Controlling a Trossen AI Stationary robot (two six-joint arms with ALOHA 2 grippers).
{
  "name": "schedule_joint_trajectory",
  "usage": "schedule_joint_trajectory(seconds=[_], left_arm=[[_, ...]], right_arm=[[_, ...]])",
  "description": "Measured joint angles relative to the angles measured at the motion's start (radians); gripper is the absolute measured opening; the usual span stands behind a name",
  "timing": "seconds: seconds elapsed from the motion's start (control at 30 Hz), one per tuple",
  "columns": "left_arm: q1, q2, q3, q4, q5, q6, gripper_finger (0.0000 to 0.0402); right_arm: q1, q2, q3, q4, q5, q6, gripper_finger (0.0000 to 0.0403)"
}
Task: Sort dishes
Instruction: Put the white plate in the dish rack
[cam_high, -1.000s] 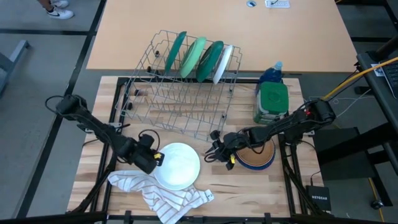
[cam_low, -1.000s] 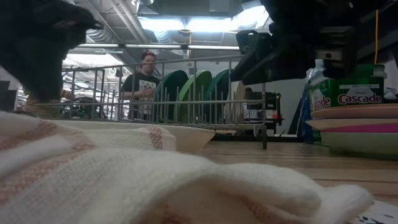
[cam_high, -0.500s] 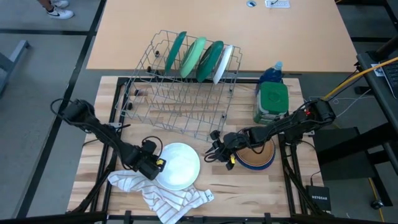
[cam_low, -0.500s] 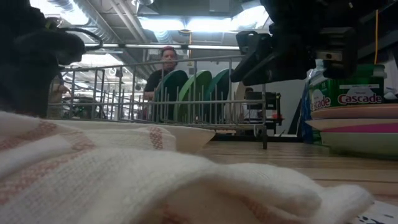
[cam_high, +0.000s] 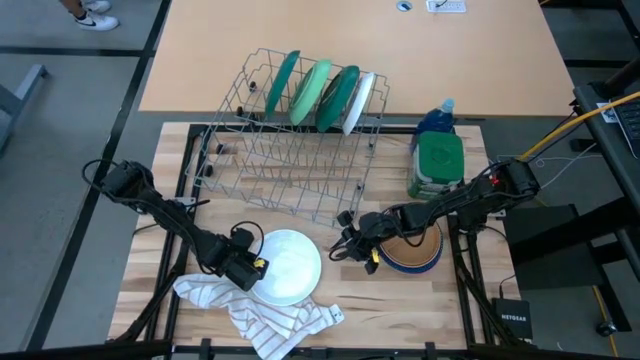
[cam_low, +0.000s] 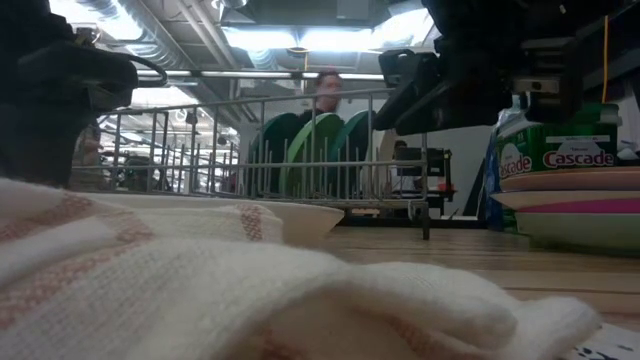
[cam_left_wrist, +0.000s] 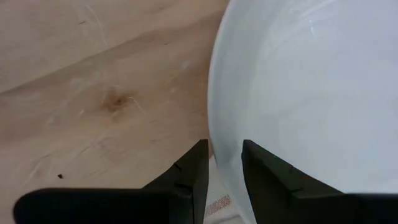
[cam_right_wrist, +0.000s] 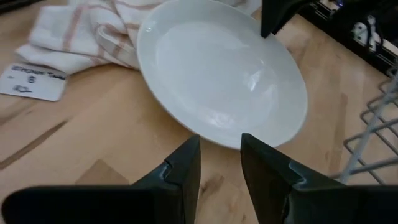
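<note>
A white plate (cam_high: 290, 265) lies on the wooden table, its near-left edge on the white striped cloth (cam_high: 260, 315). My left gripper (cam_high: 250, 266) is at the plate's left rim, part open around it. My right gripper (cam_high: 346, 247) hovers part open and empty just right of the plate, which shows ahead of it in the right wrist view (cam_right_wrist: 217, 68). Dark green, light green and white plates stand on edge in the wire rack (cam_high: 290, 150). A stack of tan, pink and blue dishes (cam_high: 420, 255) sits on the table under my right arm. My left gripper has the white plate's left rim (cam_left_wrist: 214, 146) between its two fingers, one finger (cam_left_wrist: 264, 174) over the plate's inside, the other (cam_left_wrist: 189, 171) on its outer side. It comes from the table's left, slanting down. The plate still lies on the table and cloth.
A green-lidded container (cam_high: 438, 165) and a blue bottle (cam_high: 436, 118) stand right of the rack. The cloth fills the front of the low view (cam_low: 200, 290). A person walks in the room behind the rack (cam_low: 325, 95).
My left gripper has moved a little toward the table's near edge and down, onto the white plate's left rim. The plate has stayed in place. The person behind the rack has walked to the right.
</note>
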Motion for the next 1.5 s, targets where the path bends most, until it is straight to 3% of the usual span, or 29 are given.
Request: schedule_joint_trajectory(seconds=[0.47,1.1,1.37,1.5], left_arm=[[0.000,0.000,0.000,0.021,-0.004,0.000,0.0151],[0.000,0.079,0.000,0.054,-0.036,0.004,0.0153],[0.001,0.093,-0.001,0.145,-0.070,0.107,0.0152],[0.005,0.093,-0.001,0.152,-0.091,0.135,0.0131]], right_arm=[[0.000,0.000,0.000,-0.008,-0.007,0.000,0.0117],[0.000,-0.001,0.000,-0.025,-0.008,-0.001,0.0117],[0.000,-0.001,0.000,-0.025,-0.008,0.000,0.0117],[0.000,-0.001,0.000,-0.025,-0.008,0.000,0.0117]])
